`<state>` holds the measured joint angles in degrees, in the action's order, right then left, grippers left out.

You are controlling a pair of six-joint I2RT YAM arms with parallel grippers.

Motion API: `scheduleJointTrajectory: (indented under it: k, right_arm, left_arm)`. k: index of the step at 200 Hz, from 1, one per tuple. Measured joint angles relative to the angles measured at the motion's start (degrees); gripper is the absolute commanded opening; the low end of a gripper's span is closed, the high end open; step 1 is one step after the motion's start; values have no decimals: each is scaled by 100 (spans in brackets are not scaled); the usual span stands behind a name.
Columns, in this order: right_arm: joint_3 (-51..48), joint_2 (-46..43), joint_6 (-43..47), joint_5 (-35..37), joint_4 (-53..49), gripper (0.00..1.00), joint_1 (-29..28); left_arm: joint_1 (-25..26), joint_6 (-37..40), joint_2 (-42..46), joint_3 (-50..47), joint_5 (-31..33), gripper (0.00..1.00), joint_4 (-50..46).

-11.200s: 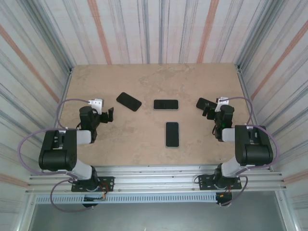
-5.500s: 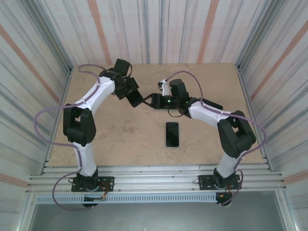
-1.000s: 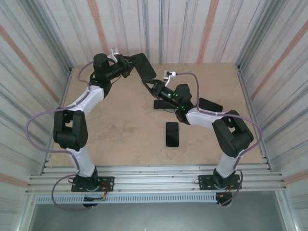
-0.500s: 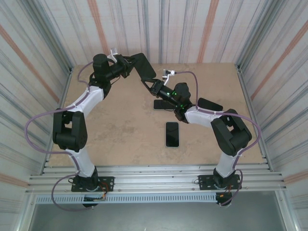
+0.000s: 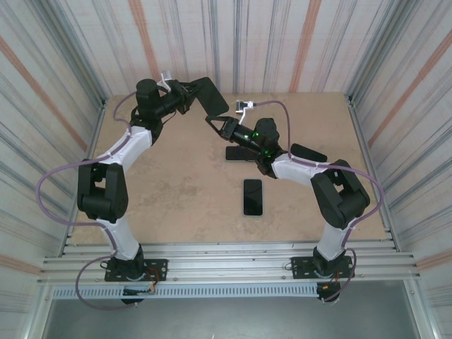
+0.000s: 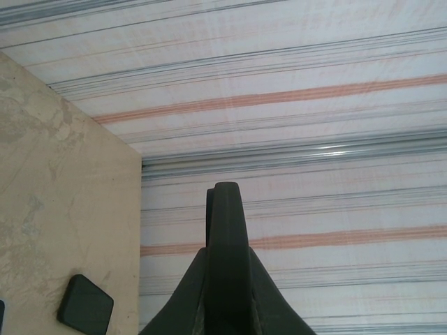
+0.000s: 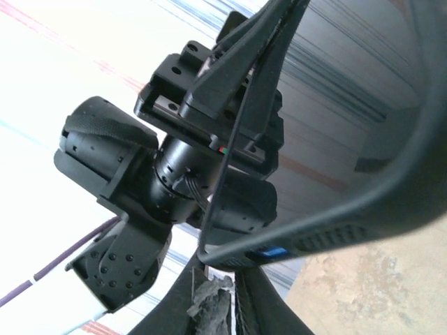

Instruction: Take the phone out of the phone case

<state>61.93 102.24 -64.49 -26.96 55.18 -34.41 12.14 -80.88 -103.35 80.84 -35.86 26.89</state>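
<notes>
Top external view: desk (image 5: 176, 191) carrying spare handsets (image 5: 253, 197). Cased phone (image 5: 210, 97), dark and slim, is hanging raised over the far desk, long axis slanting down toward the right claw (image 5: 214, 123) just beneath. Left claw (image 5: 191, 98) is clamping its upper end; the right claw's grip cannot be told.

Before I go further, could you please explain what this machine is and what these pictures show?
Two white-and-black robot arms are bolted at a beige table. One picture looks down from overhead; the other two come from a camera on each wrist. The left gripper is shut on a dark rectangular phone in its case, held above the table. The right gripper is at its lower end; I cannot tell whether it grips. Three other dark phones lie flat: one nearest the arm bases, one beneath the right arm, one further right.
</notes>
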Motion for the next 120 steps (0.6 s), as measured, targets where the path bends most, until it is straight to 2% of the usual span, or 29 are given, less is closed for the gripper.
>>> scheduleJointTrajectory:
  k: [31,83,120]
  right_arm:
    - [0,0,9,39,-208,13,85]
    - [0,11,33,-195,68,31,168]
    - [0,22,63,-527,186,35,109]
  left_arm:
    - [-4,-44,33,0,-70,0,-2]
    - [0,-42,168,4,-155,0,-7]
    - [-2,-15,168,39,-129,0,-26]
